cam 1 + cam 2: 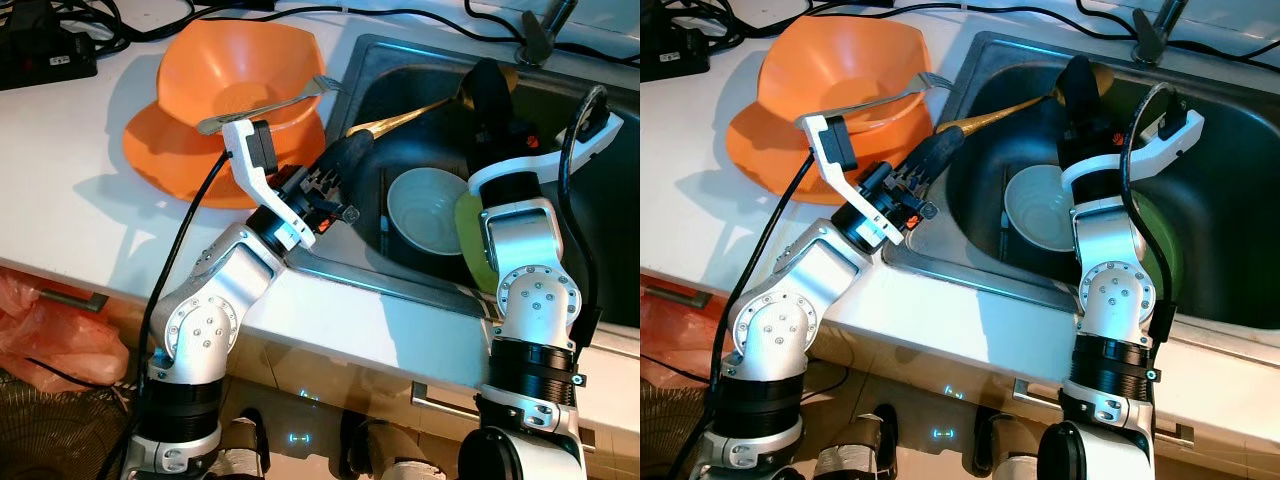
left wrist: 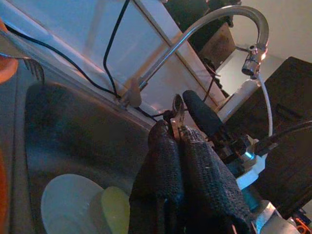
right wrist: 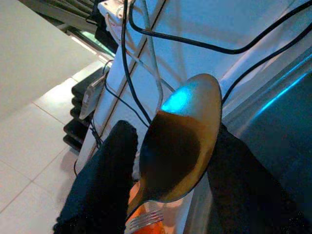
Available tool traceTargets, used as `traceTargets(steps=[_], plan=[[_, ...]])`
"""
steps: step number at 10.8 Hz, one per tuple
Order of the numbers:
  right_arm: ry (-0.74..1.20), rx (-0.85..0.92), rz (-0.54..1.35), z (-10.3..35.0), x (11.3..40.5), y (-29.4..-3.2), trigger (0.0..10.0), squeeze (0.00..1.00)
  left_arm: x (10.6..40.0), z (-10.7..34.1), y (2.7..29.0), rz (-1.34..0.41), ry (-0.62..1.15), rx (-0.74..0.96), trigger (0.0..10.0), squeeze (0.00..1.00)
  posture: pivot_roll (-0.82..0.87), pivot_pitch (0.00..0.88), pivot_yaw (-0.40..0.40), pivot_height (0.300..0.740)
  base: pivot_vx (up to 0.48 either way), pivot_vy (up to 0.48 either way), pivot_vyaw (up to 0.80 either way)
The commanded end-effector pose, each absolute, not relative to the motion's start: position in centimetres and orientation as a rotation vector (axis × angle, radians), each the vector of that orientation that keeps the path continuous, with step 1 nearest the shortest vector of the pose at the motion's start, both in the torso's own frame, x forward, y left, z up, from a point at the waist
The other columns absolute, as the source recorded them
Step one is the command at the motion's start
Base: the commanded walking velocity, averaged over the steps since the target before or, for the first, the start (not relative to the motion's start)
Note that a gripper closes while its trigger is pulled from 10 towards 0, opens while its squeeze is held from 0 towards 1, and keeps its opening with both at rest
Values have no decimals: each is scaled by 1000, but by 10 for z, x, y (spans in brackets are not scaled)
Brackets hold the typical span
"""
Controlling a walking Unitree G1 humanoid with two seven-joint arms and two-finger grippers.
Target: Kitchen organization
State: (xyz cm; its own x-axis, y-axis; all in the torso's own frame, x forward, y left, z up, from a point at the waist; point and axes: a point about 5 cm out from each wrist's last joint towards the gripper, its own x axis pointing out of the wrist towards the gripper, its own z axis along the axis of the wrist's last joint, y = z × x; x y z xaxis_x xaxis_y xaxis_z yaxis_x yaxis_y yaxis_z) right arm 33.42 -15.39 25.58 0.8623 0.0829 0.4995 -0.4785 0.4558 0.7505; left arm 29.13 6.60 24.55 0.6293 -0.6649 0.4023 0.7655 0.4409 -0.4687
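A gold spoon [image 1: 405, 115] hangs across the left part of the steel sink [image 1: 400, 75]. My right gripper [image 1: 488, 88] is over the sink, open around the spoon's bowl [image 3: 180, 141], which sits between its two black fingers. My left gripper [image 1: 345, 150] is at the sink's left rim, its fingers pressed together on the thin end of the spoon's handle [image 2: 177, 109]. A white bowl [image 1: 425, 210] and a green plate [image 1: 472, 245] lie in the sink below, the plate partly hidden by my right arm.
Two stacked orange bowls [image 1: 240, 70] stand on the white counter left of the sink, with a silver fork [image 1: 270, 103] lying across them. The faucet base [image 1: 540, 35] and black cables run along the back. A power strip [image 1: 40, 50] sits at the far left.
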Motion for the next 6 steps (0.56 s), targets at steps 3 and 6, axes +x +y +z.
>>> traceTargets(steps=[3,6], plan=[[-458,1060,371,259,329,-157,0,0,285,233,59,-947,-76,-648,10000,0,123,261,-23,740,0,0,0],[-461,1073,367,259,329,-158,0,0,286,224,57,-939,-27,-582,10000,31,125,261,-22,740,0,0,0]])
